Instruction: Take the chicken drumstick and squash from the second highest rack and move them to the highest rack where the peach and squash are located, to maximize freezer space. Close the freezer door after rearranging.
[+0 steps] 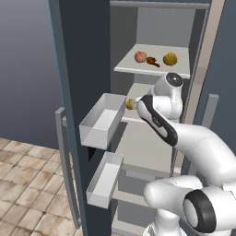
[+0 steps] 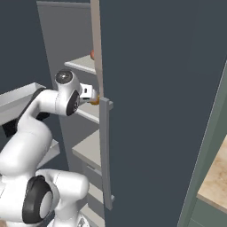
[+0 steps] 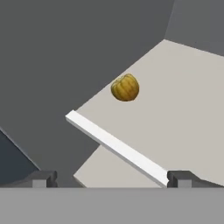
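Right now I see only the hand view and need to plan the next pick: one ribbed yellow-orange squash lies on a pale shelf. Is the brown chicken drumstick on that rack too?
Observer: No. The left base view shows the brown chicken drumstick on the highest rack, between a pink peach and a second yellow squash.
Operator: Any room up there for mine?
Observer: Its front strip, ahead of those three, is bare.
Operator: And the door?
Observer: The dark freezer door stands open.
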